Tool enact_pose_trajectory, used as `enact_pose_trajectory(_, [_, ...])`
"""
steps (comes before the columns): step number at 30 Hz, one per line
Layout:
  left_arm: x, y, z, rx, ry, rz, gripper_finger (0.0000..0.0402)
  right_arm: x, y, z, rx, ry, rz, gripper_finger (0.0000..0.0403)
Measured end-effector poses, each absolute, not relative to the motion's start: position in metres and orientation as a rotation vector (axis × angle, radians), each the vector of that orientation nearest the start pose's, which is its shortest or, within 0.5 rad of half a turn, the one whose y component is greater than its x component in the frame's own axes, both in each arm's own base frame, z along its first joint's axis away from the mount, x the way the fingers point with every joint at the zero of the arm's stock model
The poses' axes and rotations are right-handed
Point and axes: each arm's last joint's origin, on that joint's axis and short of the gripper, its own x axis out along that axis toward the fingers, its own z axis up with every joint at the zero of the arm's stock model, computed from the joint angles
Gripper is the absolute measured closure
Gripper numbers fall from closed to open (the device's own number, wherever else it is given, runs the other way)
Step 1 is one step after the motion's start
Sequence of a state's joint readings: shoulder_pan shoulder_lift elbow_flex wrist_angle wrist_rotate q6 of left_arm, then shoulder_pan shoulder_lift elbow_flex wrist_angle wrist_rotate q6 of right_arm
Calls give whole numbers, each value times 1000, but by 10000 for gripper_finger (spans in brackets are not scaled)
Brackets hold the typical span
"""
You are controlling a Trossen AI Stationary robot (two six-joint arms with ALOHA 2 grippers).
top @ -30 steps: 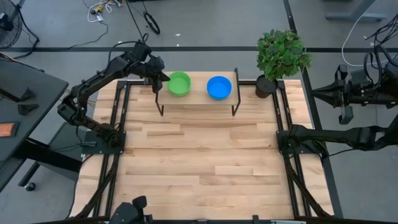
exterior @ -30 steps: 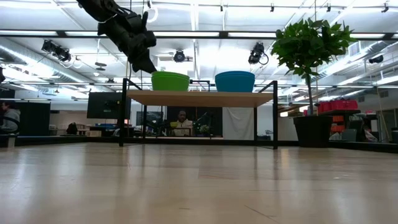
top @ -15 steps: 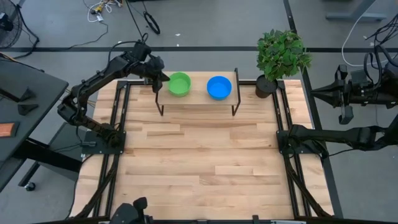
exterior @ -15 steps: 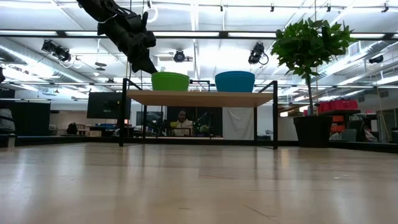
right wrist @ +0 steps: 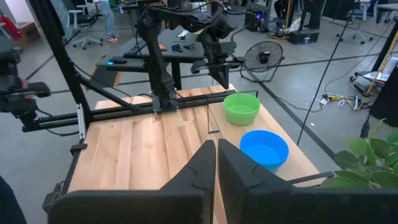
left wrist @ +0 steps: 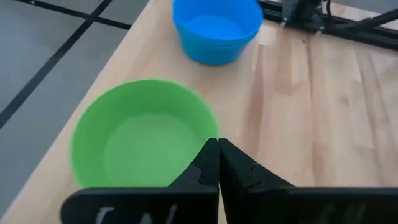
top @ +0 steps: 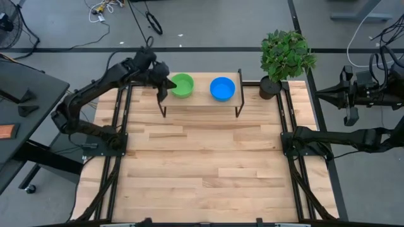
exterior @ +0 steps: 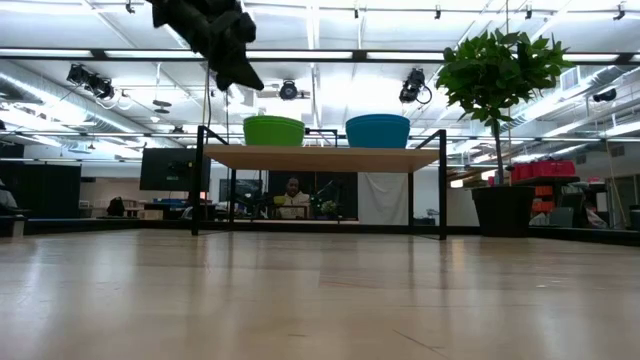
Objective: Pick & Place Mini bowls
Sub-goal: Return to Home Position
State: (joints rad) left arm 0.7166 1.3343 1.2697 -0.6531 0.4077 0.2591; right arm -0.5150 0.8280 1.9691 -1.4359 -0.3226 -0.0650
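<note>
Item 1: green mini bowls [top: 182,86], nested, on the raised shelf [top: 201,96] at the far edge of your table [top: 202,164], toward the shelf's left end.

Item 2: blue mini bowls [top: 222,88], same shelf, right of the green ones and apart from them (how many sit in either pile cannot be counted).

Item 3: your left hand [top: 165,84], fingers pressed together, gripping nothing, in the air just left of the green pile and above its rim, not touching it.

Item 4: your right hand [top: 322,94], fingers likewise closed and empty, out at the table's right edge, beyond the potted plant [top: 287,55] that stands beside the shelf's right end.
</note>
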Motion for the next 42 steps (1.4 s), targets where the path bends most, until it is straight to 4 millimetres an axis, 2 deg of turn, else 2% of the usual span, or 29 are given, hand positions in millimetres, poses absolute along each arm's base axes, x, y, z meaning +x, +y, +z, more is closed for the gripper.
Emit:
enact_pose_trajectory(12, [236, 136, 351, -151, 606, 139, 402, -13, 18, 518, 56, 276, -182, 380])
enact_pose_trajectory(17, [237, 122, 357, -138, 586, 108, 402, -13, 18, 518, 56, 276, -182, 380])
enact_pose_trajectory(25, [258, 75, 363, -41, 540, -5, 402, -13, 18, 518, 56, 276, -182, 380])
enact_pose_trajectory(29, [269, 55, 346, -12, 489, -88, 402, -13, 18, 518, 56, 276, -182, 380])
enact_pose_trajectory(32, [269, 44, 329, -29, 452, -118, 402, -13, 18, 518, 56, 276, -182, 380])
enact_pose_trajectory(35, [262, 36, 311, -50, 446, -130, 402, -13, 18, 518, 56, 275, -182, 380])
enact_pose_trajectory(42, [239, 28, 284, -113, 322, -121, 401, -13, 18, 518, 56, 276, -182, 380])
